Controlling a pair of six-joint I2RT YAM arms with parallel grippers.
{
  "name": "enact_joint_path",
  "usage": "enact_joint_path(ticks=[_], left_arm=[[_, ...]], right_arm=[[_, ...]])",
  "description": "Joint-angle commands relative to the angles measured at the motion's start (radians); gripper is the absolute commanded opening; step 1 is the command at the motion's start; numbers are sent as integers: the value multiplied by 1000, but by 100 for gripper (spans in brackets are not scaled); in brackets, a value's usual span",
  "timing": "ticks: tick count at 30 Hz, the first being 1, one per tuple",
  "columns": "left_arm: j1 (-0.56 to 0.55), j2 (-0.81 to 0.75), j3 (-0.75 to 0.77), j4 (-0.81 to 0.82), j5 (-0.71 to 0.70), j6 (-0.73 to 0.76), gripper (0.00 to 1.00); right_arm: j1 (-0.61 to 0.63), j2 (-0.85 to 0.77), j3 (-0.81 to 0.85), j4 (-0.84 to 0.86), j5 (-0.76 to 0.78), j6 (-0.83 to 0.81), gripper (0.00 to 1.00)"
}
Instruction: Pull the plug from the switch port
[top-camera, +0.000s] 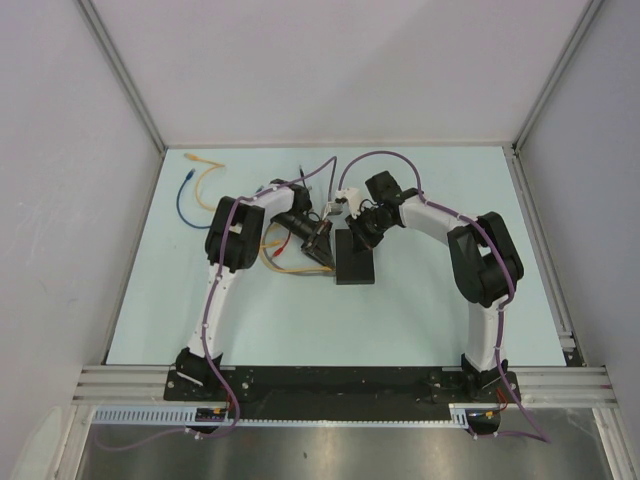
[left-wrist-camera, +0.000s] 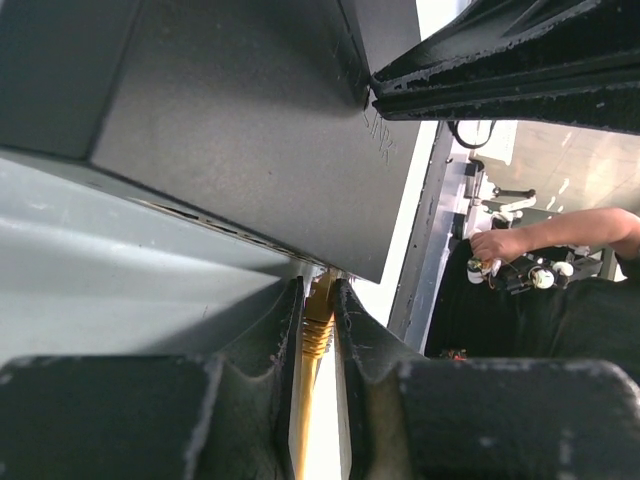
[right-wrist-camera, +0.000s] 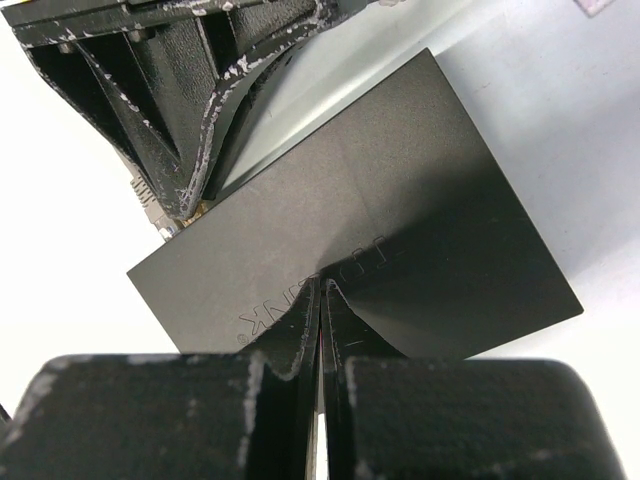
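I see a matte-black switch (right-wrist-camera: 400, 200), a ribbed yellow plug (left-wrist-camera: 316, 335), a pale mint-blue table (top-camera: 420, 310), one blue cable (top-camera: 184, 203), one yellow cable (top-camera: 207, 185), and purple wiring (top-camera: 375, 154) along the black-and-white arms (top-camera: 487, 335).

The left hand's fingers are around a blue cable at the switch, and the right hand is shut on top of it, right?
No. The left wrist view shows the cable in the left hand is yellow, not blue. The right hand is shut atop the switch.
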Motion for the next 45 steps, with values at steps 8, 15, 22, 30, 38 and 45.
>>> enact_joint_path(ticks=[8, 15, 22, 30, 38, 45], left_arm=[[0, -16, -9, 12, -32, 70, 0], [40, 44, 155, -79, -98, 119, 0], [21, 7, 42, -100, -23, 168, 0], [55, 70, 231, -129, -106, 156, 0], [33, 28, 112, -186, -65, 251, 0], [82, 24, 263, -175, -95, 200, 0]], right_arm=[[14, 30, -47, -6, 67, -22, 0], [17, 38, -47, -12, 75, -27, 0], [15, 42, -47, -9, 78, -24, 0], [20, 45, -49, -9, 87, -27, 0], [20, 48, -47, -6, 90, -25, 0], [22, 45, -49, -12, 99, -31, 0]])
